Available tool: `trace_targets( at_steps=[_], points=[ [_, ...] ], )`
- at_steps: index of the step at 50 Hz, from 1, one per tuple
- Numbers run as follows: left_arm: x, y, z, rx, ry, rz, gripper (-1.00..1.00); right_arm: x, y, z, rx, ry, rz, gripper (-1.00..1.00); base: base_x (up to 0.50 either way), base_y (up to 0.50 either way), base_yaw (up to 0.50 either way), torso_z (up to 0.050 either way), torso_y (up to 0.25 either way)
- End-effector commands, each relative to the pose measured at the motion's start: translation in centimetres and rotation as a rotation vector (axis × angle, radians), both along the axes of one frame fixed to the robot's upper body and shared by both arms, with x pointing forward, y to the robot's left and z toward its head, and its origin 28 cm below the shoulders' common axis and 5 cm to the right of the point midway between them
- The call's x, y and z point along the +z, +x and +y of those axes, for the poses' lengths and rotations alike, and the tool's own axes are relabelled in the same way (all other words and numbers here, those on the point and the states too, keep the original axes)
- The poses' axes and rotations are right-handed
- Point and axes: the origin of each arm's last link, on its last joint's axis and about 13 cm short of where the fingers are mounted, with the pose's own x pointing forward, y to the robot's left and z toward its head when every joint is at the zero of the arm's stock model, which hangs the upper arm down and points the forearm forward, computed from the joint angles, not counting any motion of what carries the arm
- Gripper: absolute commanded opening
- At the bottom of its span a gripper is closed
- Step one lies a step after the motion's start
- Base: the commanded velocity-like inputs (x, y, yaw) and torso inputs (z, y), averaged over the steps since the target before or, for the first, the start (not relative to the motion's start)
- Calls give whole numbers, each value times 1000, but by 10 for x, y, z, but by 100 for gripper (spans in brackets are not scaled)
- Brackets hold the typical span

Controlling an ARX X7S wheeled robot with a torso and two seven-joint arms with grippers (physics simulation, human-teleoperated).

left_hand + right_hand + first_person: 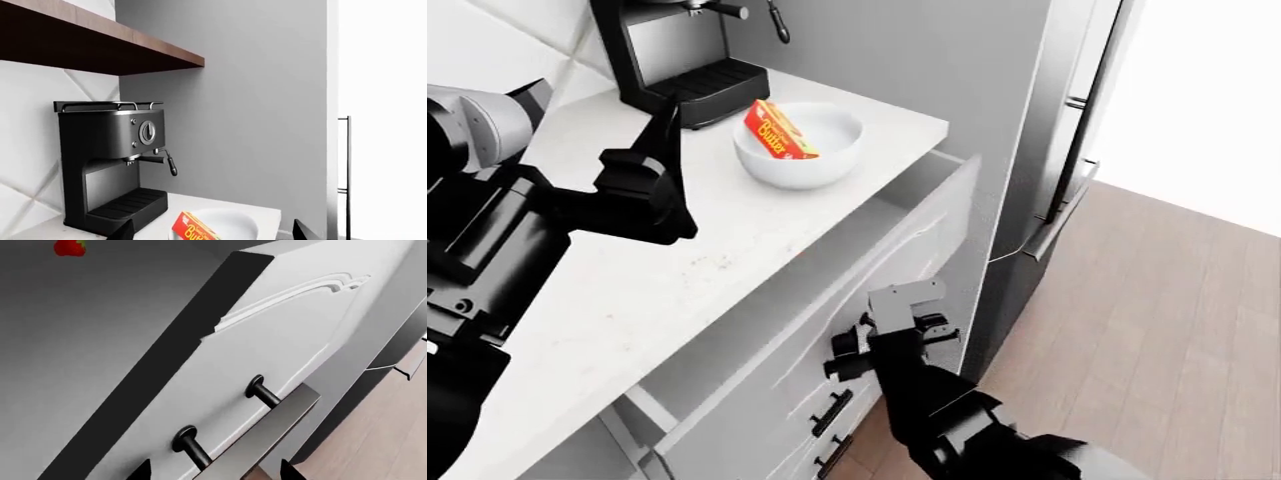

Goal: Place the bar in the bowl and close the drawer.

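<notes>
black right gripper [888,335] at open white drawer's [914,235] front panel, grasp state indeterminate. left gripper [647,180] released above counter. red-orange butter bar [779,130] rests in glossy white bowl [827,160].

bar [777,130] in bowl [799,147], coffee machine [675,60] behind, drawer [827,270] in front

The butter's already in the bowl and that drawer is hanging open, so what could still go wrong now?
The bar only leans on the bowl rim, so a hard shove on the drawer might shake it out. The right tool sits at the black handle; an off-centre push might slip off.
</notes>
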Motion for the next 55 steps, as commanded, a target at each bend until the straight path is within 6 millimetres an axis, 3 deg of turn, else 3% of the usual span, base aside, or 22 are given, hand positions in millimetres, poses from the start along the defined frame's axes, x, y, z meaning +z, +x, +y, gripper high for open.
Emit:
trace_targets(
  at_steps=[1,5,11,22,27,36,42,55],
  points=[
    [0,0,-1,-2,0,2,100,6,-6,26,116,80,14,100,0,0,0,0,0],
    [3,-2,-4,-10,6,0,100,20,-3,20,98,103,-33,100,0,0,0,0,0],
    [2,-2,-8,-25,8,3,100,53,-22,-6,61,119,-114,100,0,0,0,0,0],
    [-4,-1,-23,-75,33,30,100,111,-79,-72,-66,86,-313,100,0,0,0,0,0],
    [-8,-4,-42,-144,48,50,100,139,-111,-108,-193,45,-421,100,0,0,0,0,0],
    [-21,0,-70,-250,57,116,100,186,-160,-155,-406,5,-578,100,0,0,0,0,0],
    [-31,4,-84,-295,54,213,100,200,-182,-175,-515,-4,-630,100,0,0,0,0,0],
    [-73,31,-110,-375,21,410,100,201,-181,-176,-636,-8,-679,100,0,0,0,0,0]
  ],
)
